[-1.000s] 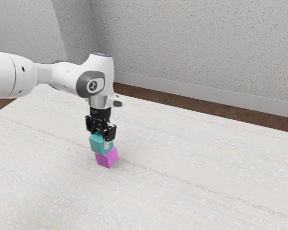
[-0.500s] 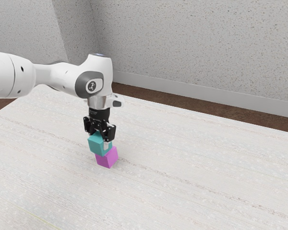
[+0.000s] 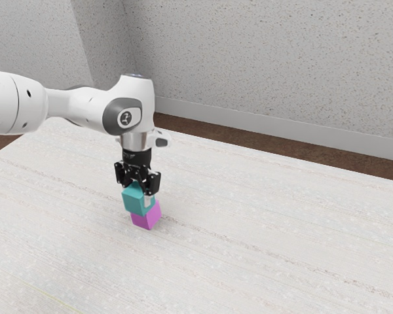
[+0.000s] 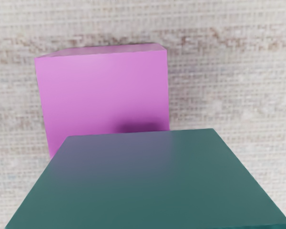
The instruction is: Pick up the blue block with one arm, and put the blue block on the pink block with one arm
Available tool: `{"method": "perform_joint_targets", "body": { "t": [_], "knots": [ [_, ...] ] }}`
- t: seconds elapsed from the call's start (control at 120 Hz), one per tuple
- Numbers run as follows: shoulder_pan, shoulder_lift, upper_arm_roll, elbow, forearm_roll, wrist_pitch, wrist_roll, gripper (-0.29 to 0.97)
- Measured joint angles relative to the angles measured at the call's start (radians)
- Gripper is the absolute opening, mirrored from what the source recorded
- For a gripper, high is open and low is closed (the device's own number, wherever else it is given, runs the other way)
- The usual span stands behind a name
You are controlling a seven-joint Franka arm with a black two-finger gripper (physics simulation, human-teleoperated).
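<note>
Item: blue block (image 3: 135, 200), a teal-toned cube, held between my two black fingers, which press on it from opposite sides, spread to the cube's width. My gripper (image 3: 137, 188) points straight down, with the cube's upper part between the fingers and its lower part showing below them. Position: over the pink block (image 3: 148, 218), offset toward the exterior view's left, so its edges do not line up with those below and its left edge overhangs. I cannot tell whether the two faces touch or a thin gap separates them. In the wrist view the blue block (image 4: 148, 186) lies just under my hand and covers the nearer strip of the pink block (image 4: 102, 95), with a small dark shadow on the pink top right at the blue edge. The rest of that top face is uncovered. Support: the pink block sits flat on the pale, streaked table (image 3: 281, 222), whose grain shows around both cubes in the wrist view (image 4: 229, 71). Room: broad table surface stretches away from the pair on every side, widest toward the exterior view's right and foreground. Boundary: the far table edge runs diagonally along a brown floor strip (image 3: 281, 147), well apart from the cubes, below a speckled grey wall (image 3: 262, 52). Reach: my white arm (image 3: 65, 108) enters from the exterior view's left.
</note>
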State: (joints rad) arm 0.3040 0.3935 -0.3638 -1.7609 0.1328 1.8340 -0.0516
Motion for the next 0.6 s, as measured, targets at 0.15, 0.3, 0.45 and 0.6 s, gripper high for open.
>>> {"method": "perform_joint_targets", "body": {
  "t": [0.15, 0.3, 0.45, 0.6],
  "knots": [
    [0.0, 0.002, 0.003, 0.003, -0.005, 0.002, -0.008, 0.35],
    [0.004, 0.007, 0.004, 0.018, -0.016, 0.003, -0.014, 0.35],
    [0.017, 0.012, 0.005, 0.021, -0.018, 0.004, -0.018, 0.35],
    [0.02, 0.018, 0.005, 0.03, -0.018, 0.004, -0.019, 0.35]
  ]
}}
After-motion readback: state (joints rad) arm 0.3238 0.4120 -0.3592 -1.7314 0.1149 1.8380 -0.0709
